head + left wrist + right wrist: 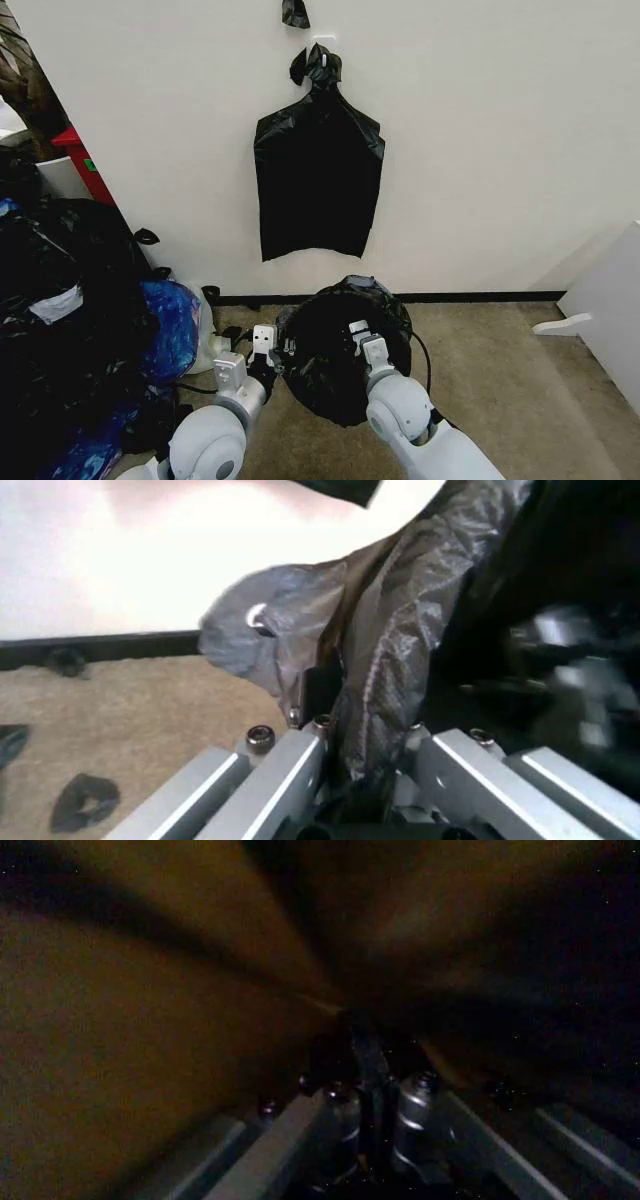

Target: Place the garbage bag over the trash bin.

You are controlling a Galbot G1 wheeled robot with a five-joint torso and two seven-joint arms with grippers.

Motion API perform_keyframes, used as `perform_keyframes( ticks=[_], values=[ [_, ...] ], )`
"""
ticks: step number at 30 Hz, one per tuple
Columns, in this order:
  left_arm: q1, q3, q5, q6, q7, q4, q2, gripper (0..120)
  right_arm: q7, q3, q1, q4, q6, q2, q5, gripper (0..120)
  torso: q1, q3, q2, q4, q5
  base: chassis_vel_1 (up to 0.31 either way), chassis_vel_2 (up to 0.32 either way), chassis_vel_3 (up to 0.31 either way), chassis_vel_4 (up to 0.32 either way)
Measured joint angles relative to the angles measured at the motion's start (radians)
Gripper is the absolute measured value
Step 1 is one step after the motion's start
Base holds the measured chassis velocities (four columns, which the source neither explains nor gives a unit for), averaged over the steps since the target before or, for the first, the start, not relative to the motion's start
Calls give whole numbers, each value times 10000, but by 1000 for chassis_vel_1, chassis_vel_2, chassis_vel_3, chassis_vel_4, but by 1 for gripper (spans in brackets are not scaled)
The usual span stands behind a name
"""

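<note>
Below the wall-hung bags, the garbage bag (335,365), already draped over the trash bin, is pinched by the left gripper (368,776) and right gripper (372,1087); pulling its edge down seems next.

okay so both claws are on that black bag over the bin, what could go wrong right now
1. The left claw pinches a thin fold of the garbage bag; pulling could tear the film.
2. The right claw is buried inside the bag, so its camera view is dark and film could snag.
</note>
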Motion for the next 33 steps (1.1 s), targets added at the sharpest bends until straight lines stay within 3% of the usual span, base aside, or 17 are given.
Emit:
perform_keyframes(
  ticks=[15,33],
  values=[
    [145,115,381,-64,504,-201,136,0,739,266,147,-483,129,181,694,0,0,0,0,1,1,0,0,0,0],
    [-387,-50,302,-92,240,1058,-134,0,729,-642,-756,2332,-163,-312,1820,0,0,0,0,3,1,0,0,0,0]
  ],
)
